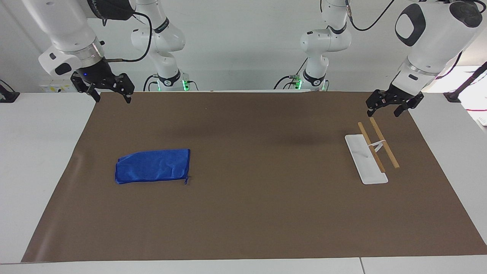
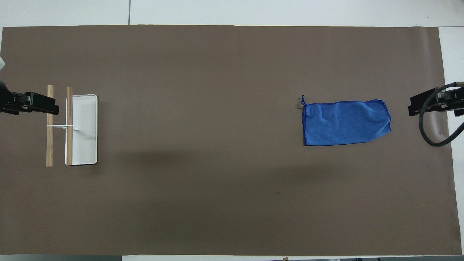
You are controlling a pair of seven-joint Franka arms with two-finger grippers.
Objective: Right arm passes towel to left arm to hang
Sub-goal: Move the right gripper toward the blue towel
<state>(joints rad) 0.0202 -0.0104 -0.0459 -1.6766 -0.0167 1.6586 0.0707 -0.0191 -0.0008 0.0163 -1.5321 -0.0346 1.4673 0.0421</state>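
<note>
The blue towel (image 1: 152, 166) lies flat on the brown mat toward the right arm's end of the table, its loop (image 1: 186, 179) at the corner farthest from the robots; it also shows in the overhead view (image 2: 346, 122). My right gripper (image 1: 113, 99), with its blue light, hangs open and empty over the mat, well apart from the towel; part of it shows in the overhead view (image 2: 431, 103). My left gripper (image 1: 383, 113) hangs open and empty above the rack's bars.
A small rack stands toward the left arm's end: a white base (image 1: 365, 163) (image 2: 85, 145) with two wooden bars (image 1: 384, 148) (image 2: 49, 145) on a thin white support. The brown mat (image 1: 266, 209) covers most of the white table.
</note>
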